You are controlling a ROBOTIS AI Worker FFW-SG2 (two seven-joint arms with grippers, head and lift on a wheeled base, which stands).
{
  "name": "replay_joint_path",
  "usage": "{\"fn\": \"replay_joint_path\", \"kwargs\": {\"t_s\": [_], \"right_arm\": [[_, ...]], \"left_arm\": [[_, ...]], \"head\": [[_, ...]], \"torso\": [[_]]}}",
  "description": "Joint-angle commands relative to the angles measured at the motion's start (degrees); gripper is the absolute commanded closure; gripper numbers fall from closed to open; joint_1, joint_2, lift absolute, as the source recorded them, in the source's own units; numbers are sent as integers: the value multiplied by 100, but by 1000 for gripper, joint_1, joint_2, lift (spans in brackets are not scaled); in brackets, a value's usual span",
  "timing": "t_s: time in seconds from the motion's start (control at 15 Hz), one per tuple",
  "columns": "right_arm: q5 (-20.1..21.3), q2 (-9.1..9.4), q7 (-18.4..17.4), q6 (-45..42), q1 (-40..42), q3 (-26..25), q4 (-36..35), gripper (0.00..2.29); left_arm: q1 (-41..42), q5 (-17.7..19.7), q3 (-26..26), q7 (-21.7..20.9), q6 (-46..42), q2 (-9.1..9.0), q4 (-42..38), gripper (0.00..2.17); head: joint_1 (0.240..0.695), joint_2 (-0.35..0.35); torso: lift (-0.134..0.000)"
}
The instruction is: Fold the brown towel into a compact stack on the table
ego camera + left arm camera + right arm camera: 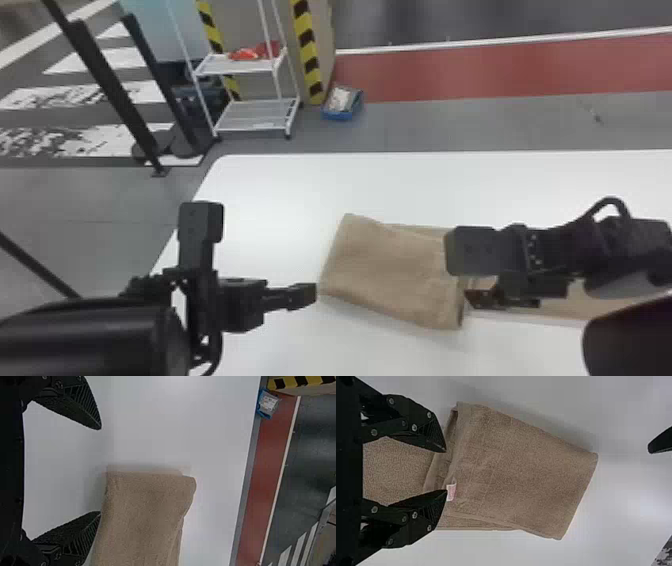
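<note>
Fingers look edge-on in the head view, the left gripper (309, 295) near the brown towel (390, 270) on the table (280, 200), the right gripper (472, 298) hiding part of it. Left wrist view: fingers spread, towel cut off. Right wrist view: fingers parted, small tag (451, 491) discernible.

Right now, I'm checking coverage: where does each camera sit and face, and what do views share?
Head view: robot's head, facing forward and down over the table; left arm, right arm show.
Left wrist view: left wrist, facing the brown towel; open left gripper shows.
Right wrist view: right wrist, facing the towel; open right gripper and a left fingertip show.
Both wrist views share the towel.
</note>
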Motion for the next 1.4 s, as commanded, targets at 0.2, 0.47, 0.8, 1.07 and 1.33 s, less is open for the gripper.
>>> {"fn": "replay_joint_path", "kwargs": {"t_s": [0.2,0.47,0.8,1.07,1.33], "right_arm": [[153,42,19,3,-19,259,146,623],[293,156,19,-32,-54,418,339,940],[240,112,19,39,-19,418,260,1058],[-6,-46,19,91,175,189,-197,1062],[-401,-204,19,267,509,-92,-918,1058]], "left_arm": [[18,0,1,-9,24,-32,28,137],[44,0,27,-9,24,-32,46,137],[61,9,45,-18,24,-32,72,137],[105,44,124,-18,-18,-32,90,137],[105,44,133,-18,-70,-32,99,137]], "head": [[695,216],[695,237],[695,252],[695,250],[695,248]], "torso": [[-124],[-124],[-124],[-124],[-124]]}}
